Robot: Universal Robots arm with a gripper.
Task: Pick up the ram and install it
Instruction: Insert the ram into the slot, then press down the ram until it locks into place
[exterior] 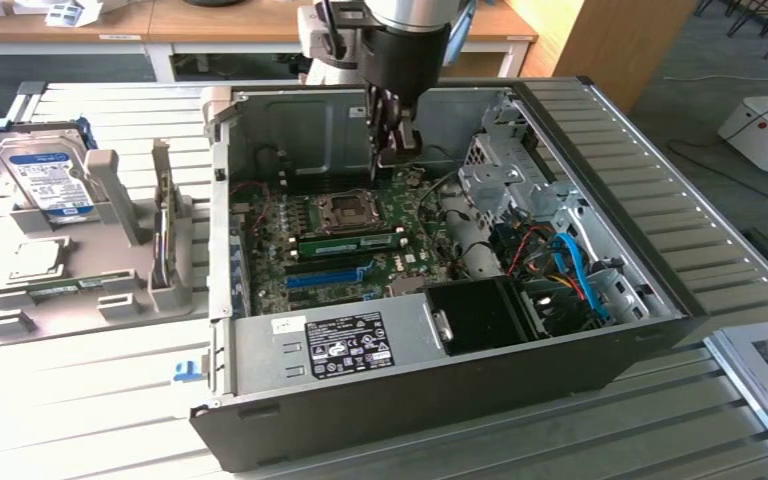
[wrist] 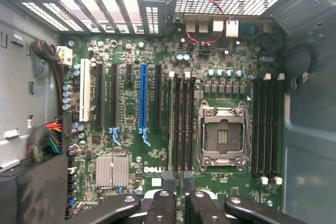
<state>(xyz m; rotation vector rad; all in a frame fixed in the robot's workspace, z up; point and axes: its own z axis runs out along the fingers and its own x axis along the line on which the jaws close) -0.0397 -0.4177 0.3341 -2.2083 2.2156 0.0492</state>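
Claw (exterior: 391, 158) hangs inside the open computer case (exterior: 424, 400), above the motherboard (exterior: 344, 250) and clear of it. Its tips are over the far side of the CPU socket (exterior: 347, 207) as the exterior view sees it.

Claw state: released. In the wrist view the two fingers (wrist: 167, 182) stand a narrow gap apart, with bare board showing between them and nothing gripped.

Ram (exterior: 351, 242): green stick with dark chips, in the motherboard just beside the CPU socket, between the socket and the blue slot (exterior: 324, 277). It runs parallel to the blue slot. It is apart from the claw. Whether its end latches are closed I cannot tell.

Wrist view looks straight down on the board: empty CPU socket (wrist: 222, 135), a bank of long dark memory slots on either side of it, blue slot (wrist: 143, 98) further along.

Case lies on its side on the slatted bench (exterior: 91, 420), with the power supply (exterior: 344, 345) at the near edge and blue cables (exterior: 578, 270) toward the exterior view's right.

Grey parts rack (exterior: 117, 200) stands on the bench at the exterior view's left. It carries a hard drive (exterior: 44, 175) and an upright expansion card (exterior: 160, 225). A short green strip (exterior: 64, 288) lies in a groove of the rack; I cannot tell what it is.
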